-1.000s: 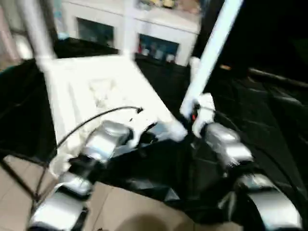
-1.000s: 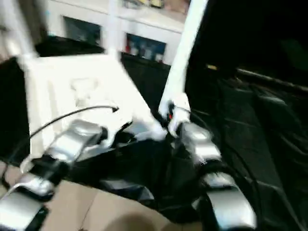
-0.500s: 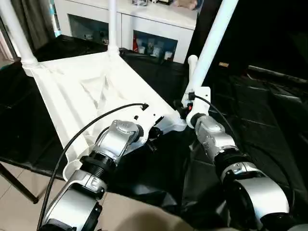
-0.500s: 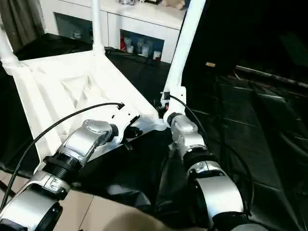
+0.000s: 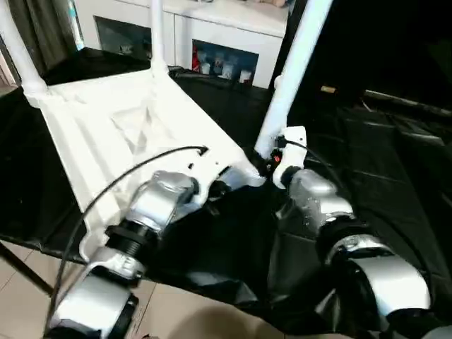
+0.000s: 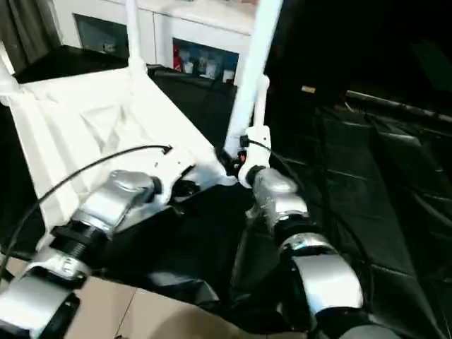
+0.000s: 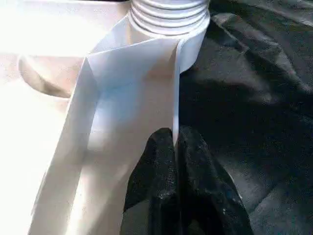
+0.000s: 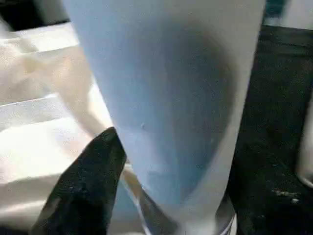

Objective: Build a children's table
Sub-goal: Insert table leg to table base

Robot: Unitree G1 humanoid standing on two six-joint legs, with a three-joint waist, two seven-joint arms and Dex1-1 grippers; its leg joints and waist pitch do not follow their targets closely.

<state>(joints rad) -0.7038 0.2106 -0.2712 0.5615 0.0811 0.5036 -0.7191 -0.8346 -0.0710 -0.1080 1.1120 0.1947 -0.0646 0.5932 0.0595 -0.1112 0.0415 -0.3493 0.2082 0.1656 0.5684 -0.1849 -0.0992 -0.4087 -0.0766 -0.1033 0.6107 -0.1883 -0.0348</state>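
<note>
**Tabletop upside down, both my pincers at its near corner**

The tabletop (image 5: 134,127) lies upside down on a black cloth (image 5: 367,155), ribbed side up. Two legs stand upright in the far corner sockets: one leg (image 5: 15,49) at far left, another leg (image 5: 157,35) further right. A third leg (image 5: 293,70) rises tilted from the near right corner socket (image 7: 168,19).

My left pincer (image 7: 174,147) is clamped together on the thin edge wall of the tabletop, just beside that socket. Fingers pinch the wall from both sides.

My right pincer (image 5: 272,159) sits at the base of the third leg. One black finger (image 8: 88,181) shows beside the leg, close to it. I cannot tell if the fingers grip the leg or stand apart from it.

A white cabinet (image 5: 219,28) with glass doors stands behind the table.
</note>
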